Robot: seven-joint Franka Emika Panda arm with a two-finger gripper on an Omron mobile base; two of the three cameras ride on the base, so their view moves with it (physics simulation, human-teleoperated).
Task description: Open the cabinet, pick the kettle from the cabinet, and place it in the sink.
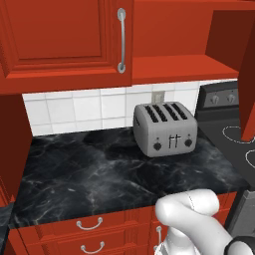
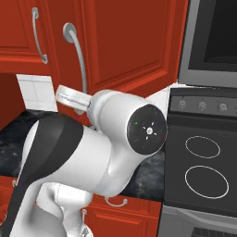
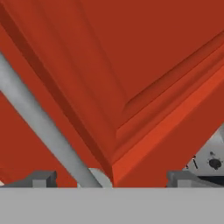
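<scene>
Flanking the cabinet (image 1: pixel 64 35), toaster (image 1: pixel 164 128) and stove (image 2: pixel 203 157) sit below.

This is a home kitchen. Red raised-panel wall cabinets (image 1: pixel 64 37) with long silver bar handles (image 1: pixel 121 40) hang over a black marble counter (image 1: pixel 99 174) backed by white tiles (image 1: pixel 87 107). A silver four-slot toaster (image 1: pixel 164 128) stands on the counter, red drawers (image 1: pixel 89 226) with curved pulls sit below it, and a black stove (image 2: pixel 203 162) with ringed burners and knobs adjoins. Just ahead of the fingertips (image 3: pixel 41 178), a cabinet door fills the hand view; beyond the right fingertip, what seems a toaster knob (image 3: pixel 214 163) shows.
</scene>
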